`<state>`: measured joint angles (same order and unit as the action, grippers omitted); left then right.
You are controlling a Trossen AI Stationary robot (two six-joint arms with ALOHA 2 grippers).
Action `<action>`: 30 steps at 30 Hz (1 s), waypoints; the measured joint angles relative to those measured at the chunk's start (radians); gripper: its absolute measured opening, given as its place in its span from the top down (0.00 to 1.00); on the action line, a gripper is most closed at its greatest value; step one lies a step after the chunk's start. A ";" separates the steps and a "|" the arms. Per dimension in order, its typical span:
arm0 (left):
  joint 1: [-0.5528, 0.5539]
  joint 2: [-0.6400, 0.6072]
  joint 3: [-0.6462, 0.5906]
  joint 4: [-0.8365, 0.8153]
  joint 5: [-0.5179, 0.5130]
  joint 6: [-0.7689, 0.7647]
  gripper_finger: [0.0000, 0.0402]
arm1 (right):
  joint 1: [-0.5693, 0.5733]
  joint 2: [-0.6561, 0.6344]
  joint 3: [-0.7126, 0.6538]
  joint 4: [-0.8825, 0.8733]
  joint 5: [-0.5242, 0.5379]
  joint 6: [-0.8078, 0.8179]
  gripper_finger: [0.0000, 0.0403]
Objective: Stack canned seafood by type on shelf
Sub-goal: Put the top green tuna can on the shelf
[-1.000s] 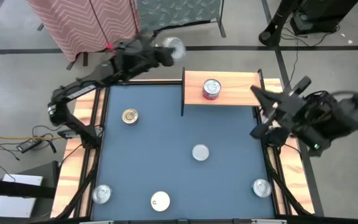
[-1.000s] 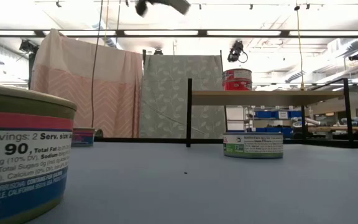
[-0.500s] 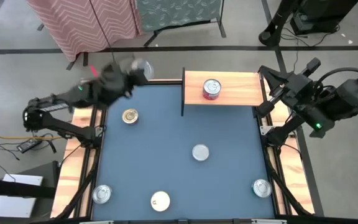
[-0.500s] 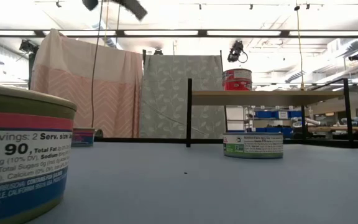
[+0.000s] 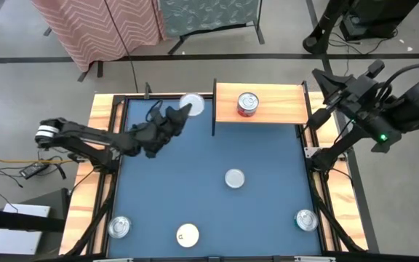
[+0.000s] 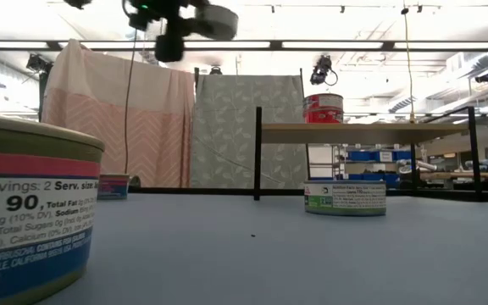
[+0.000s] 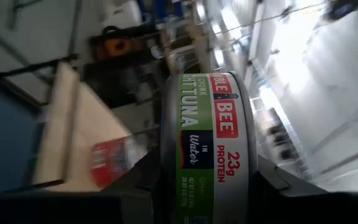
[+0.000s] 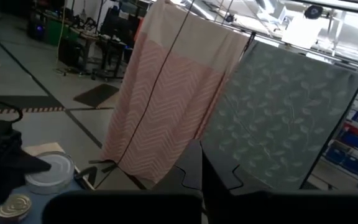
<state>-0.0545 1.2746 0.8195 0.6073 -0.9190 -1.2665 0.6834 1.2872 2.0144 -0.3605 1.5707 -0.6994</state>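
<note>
Barely started: only one red-labelled round tin (image 5: 247, 104) sits on the light-wood shelf plank w/ dark uprights (image 5: 282, 109). Left gripper (image 5: 182, 113) is clamped on a green-labelled silver-lid tuna tin (image 5: 192, 103), carried high near the shelf's left upright (image 5: 214, 109) (that post looks like the obstacle, my guess). Left on the blue table (image 5: 195, 160): silver tin mid-table (image 5: 234, 177), silver tin front-left (image 5: 119, 227), white-lid tin (image 5: 188, 234), silver tin front-right (image 5: 306, 219). Right gripper (image 5: 324, 78) waits off the right side, fingers together, empty.
</note>
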 joint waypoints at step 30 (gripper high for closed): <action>0.127 0.401 0.277 -0.191 0.208 -0.236 0.65 | 0.084 0.001 0.000 -0.001 0.000 0.004 0.99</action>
<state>0.0727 1.6760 1.0969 0.4160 -0.7113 -1.5027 0.7675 1.2877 2.0144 -0.3611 1.5707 -0.6952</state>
